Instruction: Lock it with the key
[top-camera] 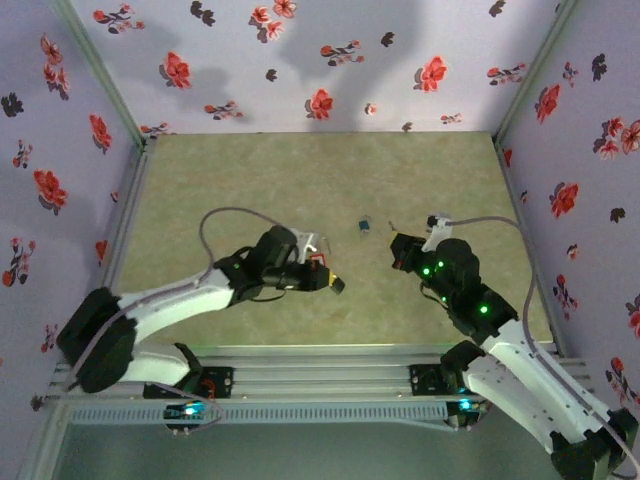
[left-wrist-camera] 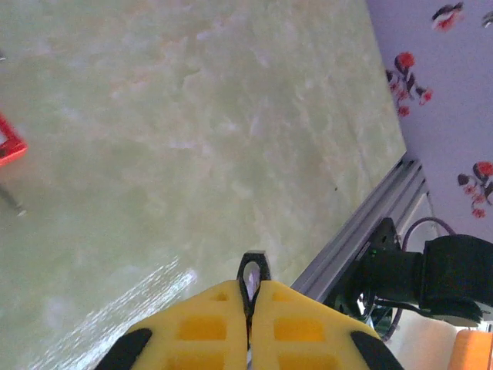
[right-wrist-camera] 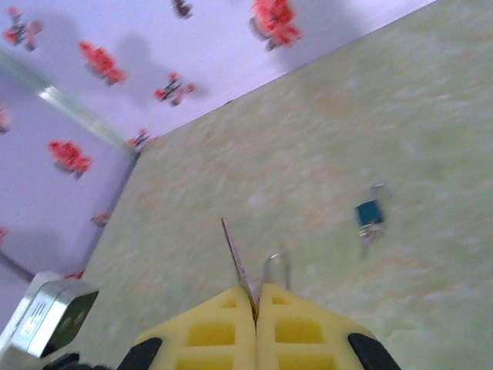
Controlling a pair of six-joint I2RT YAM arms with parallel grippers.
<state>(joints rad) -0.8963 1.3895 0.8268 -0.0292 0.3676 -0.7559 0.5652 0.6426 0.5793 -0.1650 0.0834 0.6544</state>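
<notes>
Left pincer [top-camera: 332,282]: fingers nearly closed, a small gap. Pinched at the tips [left-wrist-camera: 250,297] is a small dark piece [left-wrist-camera: 252,276] with a hole through it. It looks like a key's head, but I cannot be sure.

The lock [top-camera: 317,262]: red-orange, lying on the table [top-camera: 250,180] just beside my left pincer, on its far side in the top view. From my left wrist the lock [left-wrist-camera: 6,142] sits at the picture's left edge, pale face showing, apart from my fingertips. I cannot tell whether the shackle is open or closed.

Right pincer [top-camera: 398,248]: well to the right of the lock and above the table. Jaws fully closed here. A thin metal strip [right-wrist-camera: 235,258] sticks out from between the pads.

Small blue padlock [top-camera: 363,226]: on the table beyond the lock and to its right, toward the back wall, clear of both pincers. From my right wrist it [right-wrist-camera: 369,213] has something small and pale hanging at its lower end.
</notes>
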